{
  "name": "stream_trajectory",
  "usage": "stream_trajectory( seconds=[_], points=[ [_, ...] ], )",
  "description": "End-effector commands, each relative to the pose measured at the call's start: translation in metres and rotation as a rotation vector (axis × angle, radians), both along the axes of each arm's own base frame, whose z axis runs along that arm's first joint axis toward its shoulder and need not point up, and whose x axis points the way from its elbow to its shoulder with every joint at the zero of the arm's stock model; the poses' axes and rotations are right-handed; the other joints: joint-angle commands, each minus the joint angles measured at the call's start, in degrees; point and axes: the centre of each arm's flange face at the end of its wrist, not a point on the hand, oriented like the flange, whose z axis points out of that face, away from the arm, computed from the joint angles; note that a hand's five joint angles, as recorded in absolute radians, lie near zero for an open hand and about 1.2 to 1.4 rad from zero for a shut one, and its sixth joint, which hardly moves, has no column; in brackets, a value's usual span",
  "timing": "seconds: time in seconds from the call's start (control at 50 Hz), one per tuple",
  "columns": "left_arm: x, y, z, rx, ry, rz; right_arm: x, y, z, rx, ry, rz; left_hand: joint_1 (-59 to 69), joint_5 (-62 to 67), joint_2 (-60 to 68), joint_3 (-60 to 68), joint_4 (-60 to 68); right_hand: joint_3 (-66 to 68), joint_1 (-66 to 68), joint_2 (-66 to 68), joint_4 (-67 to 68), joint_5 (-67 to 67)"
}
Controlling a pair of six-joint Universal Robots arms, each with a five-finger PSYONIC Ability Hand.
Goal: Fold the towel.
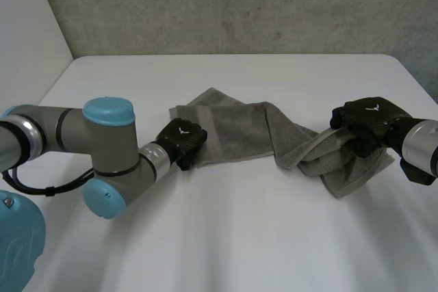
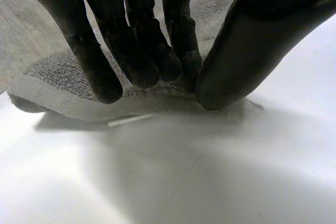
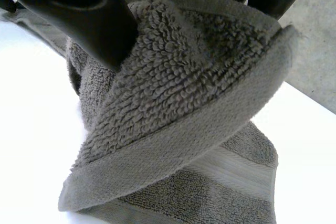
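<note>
A grey towel (image 1: 239, 131) lies crumpled across the middle of the white table (image 1: 233, 237), stretched left to right. My left hand (image 1: 181, 140) rests on its left end at the near edge. In the left wrist view its fingers (image 2: 136, 51) and thumb (image 2: 247, 51) close together on the towel's hem (image 2: 63, 72), pinching it against the table. My right hand (image 1: 369, 124) is at the towel's right end, where the cloth is bunched and slightly raised. In the right wrist view the thumb (image 3: 79, 9) and fingers clamp a thick fold of towel (image 3: 184, 93).
My left arm (image 1: 102, 148) lies low over the table's front left. A grey wall (image 1: 239, 5) runs behind the table's far edge. Bare tabletop lies in front of the towel and behind it.
</note>
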Motion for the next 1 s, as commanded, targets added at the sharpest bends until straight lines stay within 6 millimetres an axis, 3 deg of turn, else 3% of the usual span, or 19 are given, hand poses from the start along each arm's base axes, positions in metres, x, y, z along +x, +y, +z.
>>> stream_trajectory(
  seconds=[0.02, 0.16, 0.34, 0.36, 0.38, 0.46, 0.52, 0.74, 1.0],
  points=[
    [-0.001, 0.001, 0.004, 0.014, 0.024, 0.008, 0.0, 0.001, -0.004, 0.008, 0.012, 0.005, 6.6, 9.1, 2.9, 3.3, 2.4, 3.9, 3.8, 5.6, 3.4, 3.5],
    [-0.001, 0.001, 0.004, 0.015, 0.025, 0.007, 0.0, 0.001, -0.004, 0.0, 0.025, 0.014, 6.6, 9.1, 2.9, 3.3, 2.4, 3.9, 3.8, 5.6, 3.4, 3.5],
    [-0.003, 0.004, 0.018, -0.011, 0.044, -0.019, 0.0, 0.001, -0.003, -0.001, 0.025, 0.013, 6.6, 9.1, 2.9, 3.3, 2.4, 3.9, 3.8, 5.6, 3.4, 3.5],
    [-0.004, 0.005, 0.018, -0.006, 0.042, -0.022, 0.0, 0.001, -0.003, -0.001, 0.025, 0.013, -0.3, 2.1, -4.0, -3.7, -4.6, 3.9, 3.8, 5.6, 3.4, 3.5],
    [-0.003, 0.006, 0.019, -0.004, 0.042, -0.018, -0.001, 0.001, -0.003, -0.001, 0.026, 0.011, -25.7, -23.3, -29.4, -29.1, -30.0, 3.9, 3.8, 5.6, 3.4, 3.5],
    [0.0, 0.008, 0.028, -0.012, 0.053, -0.015, 0.0, 0.001, -0.003, -0.003, 0.025, 0.013, -28.3, -25.9, -32.0, -31.7, -32.6, 3.9, 3.8, 5.6, 3.4, 3.5],
    [0.003, 0.008, 0.036, -0.025, 0.061, -0.01, -0.001, 0.001, -0.003, -0.003, 0.026, 0.011, -42.6, -40.1, -46.2, -45.9, -46.8, 3.9, 3.8, 5.6, 3.4, 3.5],
    [0.006, 0.014, 0.026, -0.001, 0.038, -0.016, -0.001, 0.001, -0.004, 0.0, 0.026, 0.012, -43.1, -40.7, -46.8, -46.5, -47.4, 3.9, 3.8, 5.6, 3.4, 3.5],
    [0.001, 0.004, 0.005, 0.019, 0.025, -0.017, 0.0, 0.003, -0.006, 0.009, 0.026, 0.016, -43.1, -40.7, -46.8, -46.5, -47.4, 3.9, 3.8, 5.6, 3.4, 3.5]
  ],
)
